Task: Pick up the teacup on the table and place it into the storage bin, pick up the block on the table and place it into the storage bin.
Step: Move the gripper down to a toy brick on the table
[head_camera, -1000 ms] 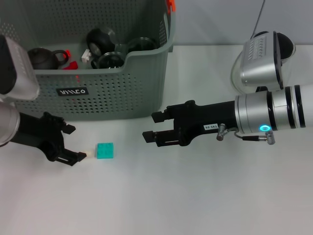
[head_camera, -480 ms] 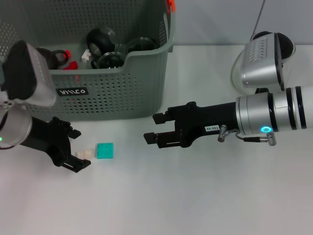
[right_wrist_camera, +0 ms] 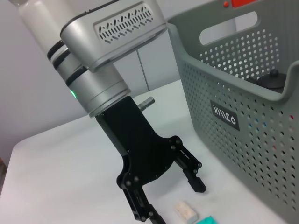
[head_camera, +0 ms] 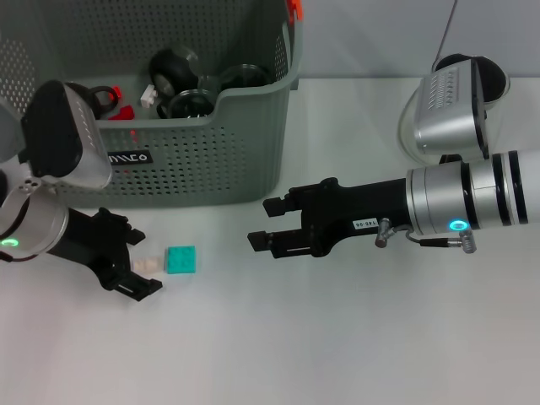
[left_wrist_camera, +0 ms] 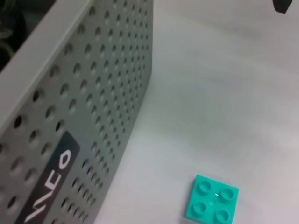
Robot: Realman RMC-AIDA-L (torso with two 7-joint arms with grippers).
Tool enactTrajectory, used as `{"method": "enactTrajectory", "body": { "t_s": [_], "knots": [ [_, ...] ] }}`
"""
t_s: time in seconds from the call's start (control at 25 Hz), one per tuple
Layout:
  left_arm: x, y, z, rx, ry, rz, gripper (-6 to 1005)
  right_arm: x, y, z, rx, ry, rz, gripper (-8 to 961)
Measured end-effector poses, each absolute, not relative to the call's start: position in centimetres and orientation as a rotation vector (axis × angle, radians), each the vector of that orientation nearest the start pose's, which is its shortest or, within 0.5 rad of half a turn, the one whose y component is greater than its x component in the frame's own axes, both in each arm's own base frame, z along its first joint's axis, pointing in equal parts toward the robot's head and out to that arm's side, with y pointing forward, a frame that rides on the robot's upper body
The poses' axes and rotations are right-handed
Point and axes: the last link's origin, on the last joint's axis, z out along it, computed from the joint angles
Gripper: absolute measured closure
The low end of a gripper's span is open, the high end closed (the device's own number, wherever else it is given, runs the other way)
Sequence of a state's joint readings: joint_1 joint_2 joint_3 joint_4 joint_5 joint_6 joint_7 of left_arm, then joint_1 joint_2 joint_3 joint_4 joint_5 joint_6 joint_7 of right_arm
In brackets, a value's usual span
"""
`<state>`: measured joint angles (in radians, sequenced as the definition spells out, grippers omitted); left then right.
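Note:
A teal studded block lies on the white table in front of the storage bin, and a small cream block lies just to its left. My left gripper is open and low over the table, with its fingers on either side of the cream block. The right wrist view shows that left gripper open beside the cream block. In the left wrist view the teal block sits close to the bin wall. My right gripper hangs open to the right of the teal block, holding nothing. No teacup stands on the table.
Several dark pieces of tea ware and a small red item lie inside the bin. A silver arm housing rises at the back right.
My left arm has swung right and forward, bringing its open fingers around the cream block. The right arm has barely shifted.

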<state>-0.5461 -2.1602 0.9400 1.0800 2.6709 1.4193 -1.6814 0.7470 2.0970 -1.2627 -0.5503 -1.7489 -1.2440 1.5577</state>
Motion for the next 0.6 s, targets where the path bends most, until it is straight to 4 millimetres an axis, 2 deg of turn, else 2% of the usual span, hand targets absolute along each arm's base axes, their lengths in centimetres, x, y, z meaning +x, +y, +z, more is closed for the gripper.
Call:
{"method": "enactTrajectory", "body": {
  "t_s": [0.36, 0.6],
  "knots": [
    [-27.51, 34.80, -0.06, -2.772, -0.466, 0.427, 137, 17.36, 36.35, -8.47, -2.968, 0.552, 0.505, 285],
    [-27.62, 34.83, -0.14, -2.764, -0.465, 0.426, 220, 17.38, 36.33, -8.49, -2.968, 0.547, 0.509, 285]
  ]
}}
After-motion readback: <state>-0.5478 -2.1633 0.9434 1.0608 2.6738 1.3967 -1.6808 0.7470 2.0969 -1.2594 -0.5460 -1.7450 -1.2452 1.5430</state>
